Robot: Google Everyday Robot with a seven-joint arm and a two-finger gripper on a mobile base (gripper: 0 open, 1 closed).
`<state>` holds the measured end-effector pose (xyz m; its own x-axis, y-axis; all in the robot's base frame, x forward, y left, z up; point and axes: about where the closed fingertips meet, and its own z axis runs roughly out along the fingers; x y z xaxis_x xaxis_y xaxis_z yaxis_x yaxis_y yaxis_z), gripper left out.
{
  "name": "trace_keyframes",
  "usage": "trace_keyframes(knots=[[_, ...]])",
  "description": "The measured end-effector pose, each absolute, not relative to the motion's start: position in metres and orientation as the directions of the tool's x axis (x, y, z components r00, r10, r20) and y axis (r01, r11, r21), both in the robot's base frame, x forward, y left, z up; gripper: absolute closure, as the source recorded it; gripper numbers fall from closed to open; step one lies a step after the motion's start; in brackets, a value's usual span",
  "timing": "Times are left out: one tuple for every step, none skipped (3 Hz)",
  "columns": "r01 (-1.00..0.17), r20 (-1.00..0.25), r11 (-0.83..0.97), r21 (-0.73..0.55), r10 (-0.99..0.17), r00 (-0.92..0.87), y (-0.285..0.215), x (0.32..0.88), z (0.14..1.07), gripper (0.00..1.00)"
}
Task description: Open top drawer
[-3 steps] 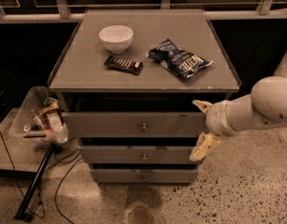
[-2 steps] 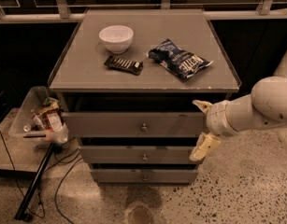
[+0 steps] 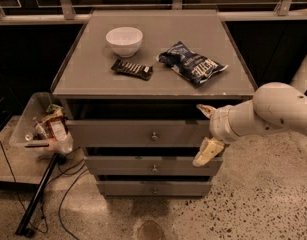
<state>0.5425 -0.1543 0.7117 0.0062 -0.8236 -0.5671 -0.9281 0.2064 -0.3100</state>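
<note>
Although the top drawer (image 3: 118,133) presents its front around the knob (image 3: 154,135), no interior shows, so opening seems barely begun. The pincer (image 3: 206,130) gapes wide and empty, well right of the knob.

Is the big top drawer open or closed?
Closed, it seems: the top drawer front sits back under the tabletop, with no inside showing. The gripper, open, is at its right end.
</note>
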Motion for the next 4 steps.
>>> trace_keyframes(knots=[[-0.925, -0.567, 0.218, -0.313, -0.824, -0.002, -0.150, 0.559, 0.698, 0.00], [-0.921, -0.557, 0.232, -0.312, -0.831, -0.020, -0.150, 0.578, 0.678, 0.00], [-0.920, -0.556, 0.234, -0.315, -0.831, -0.021, -0.151, 0.582, 0.671, 0.00], [-0.914, -0.562, 0.238, -0.328, -0.827, -0.013, -0.151, 0.586, 0.666, 0.00]])
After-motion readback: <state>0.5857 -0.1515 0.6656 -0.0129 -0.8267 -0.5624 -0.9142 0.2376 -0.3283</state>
